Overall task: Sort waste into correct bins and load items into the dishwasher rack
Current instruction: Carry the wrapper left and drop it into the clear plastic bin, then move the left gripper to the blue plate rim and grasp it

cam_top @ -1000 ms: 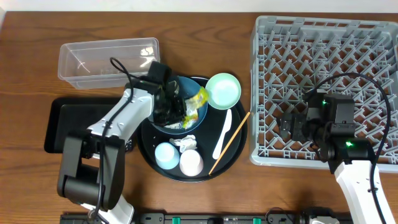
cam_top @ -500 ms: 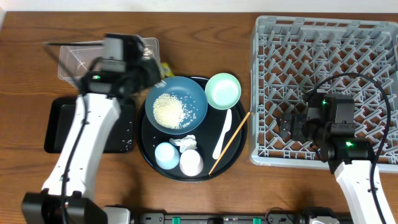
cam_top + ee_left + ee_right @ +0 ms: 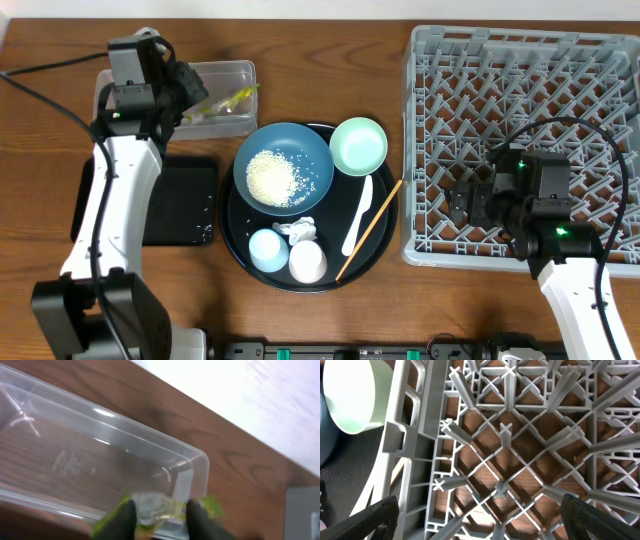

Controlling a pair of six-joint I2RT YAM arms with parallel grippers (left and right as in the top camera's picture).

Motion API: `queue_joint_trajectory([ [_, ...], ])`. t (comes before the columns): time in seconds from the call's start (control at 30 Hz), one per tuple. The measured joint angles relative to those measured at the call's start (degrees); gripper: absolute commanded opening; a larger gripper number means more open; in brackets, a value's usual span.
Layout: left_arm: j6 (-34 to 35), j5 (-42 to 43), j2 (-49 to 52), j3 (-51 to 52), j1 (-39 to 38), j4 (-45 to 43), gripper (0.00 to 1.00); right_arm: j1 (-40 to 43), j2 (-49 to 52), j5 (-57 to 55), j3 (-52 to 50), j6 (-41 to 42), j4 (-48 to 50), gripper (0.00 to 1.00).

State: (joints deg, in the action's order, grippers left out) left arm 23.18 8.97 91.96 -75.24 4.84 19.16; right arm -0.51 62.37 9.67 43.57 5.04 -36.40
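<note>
Yellow-green printed film, the wrapper (image 3: 232,98), is being let go by the opening fingers of the left tool (image 3: 159,519). It is over the near end of the clear tub (image 3: 236,66), which lies on the table (image 3: 330,60) up and to the left of the round black tray (image 3: 238,225). The wrapper looks feather-light, crinkly and limp, so a pinch anywhere on its body should hold, though it may cling to a finger on release. The right tool (image 3: 482,517) hovers with its fingers spread wide and empty over the grey dishwasher rack (image 3: 520,60), to the right of the round tray. On the round tray sit one dark blue bowl (image 3: 312,158) holding a loose heap of rice grains (image 3: 270,178), one mint-green bowl (image 3: 359,146), two cups, one pale blue (image 3: 267,250) and one pinkish (image 3: 307,262), one white spoon (image 3: 357,215), one wooden chopstick (image 3: 370,228) and one clump of crumpled whitish scraps (image 3: 298,230). The bowls and cups look rigid and smooth, probably best gripped over a rim; the rice cannot be pinched and would likely need tipping out. The spoon and chopstick are thin and lie flat, so they are awkward to take hold of. One shallow black tray (image 3: 180,210) lies just left of the round tray.
</note>
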Motion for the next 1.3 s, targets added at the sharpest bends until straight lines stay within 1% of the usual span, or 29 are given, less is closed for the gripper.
queue_joint_trajectory([
  [0.13, 0.2, 0.4, 0.2, 0.0, 0.0, 0.5, 0.5, 0.0, 0.0, 0.0, 0.0, 0.0, 0.0, 0.99],
  [0.23, 0.1, 2.8, 0.2, 0.0, -0.6, 3.8, 0.51, 0.0, 0.0, 0.1, 0.0, 0.0, 0.0, 0.99],
  [0.3, -0.5, 4.1, 0.2, 0.0, -1.9, 6.7, 0.56, 0.0, 0.0, 0.3, 0.0, 0.0, 0.0, 0.99],
  [0.37, -1.6, 4.9, 0.2, 0.0, -4.3, 9.3, 0.59, 0.0, 0.0, 0.6, 0.0, 0.0, 0.0, 0.99],
  [0.5, -3.5, 5.9, 0.2, 0.0, -9.6, 14.2, 0.61, 0.0, 0.0, 0.9, 0.0, 0.0, 0.0, 0.99],
  [0.63, -4.2, 6.2, 0.2, 0.0, -15.4, 19.3, 0.65, 0.0, 0.0, 0.9, 0.1, 0.0, -0.2, 0.99],
  [0.77, -4.4, 6.3, 0.2, 0.0, -21.7, 23.5, 0.66, 0.0, 0.0, 0.9, 0.1, 0.0, -0.2, 0.99],
  [1.0, -5.0, 5.2, 0.4, 1.7, -31.3, 23.7, 0.66, 0.0, 0.0, 0.9, 0.2, 0.1, -0.6, 0.99],
  [1.13, -5.5, 1.5, 2.9, 2.1, -36.8, 23.3, 0.66, 0.0, 0.0, 0.9, 0.2, 0.7, -0.6, 0.99],
  [1.3, -5.9, -4.2, 7.5, 2.3, -41.0, 23.0, 0.66, 0.0, 0.0, 0.9, 0.2, 0.9, -0.7, 0.99],
])
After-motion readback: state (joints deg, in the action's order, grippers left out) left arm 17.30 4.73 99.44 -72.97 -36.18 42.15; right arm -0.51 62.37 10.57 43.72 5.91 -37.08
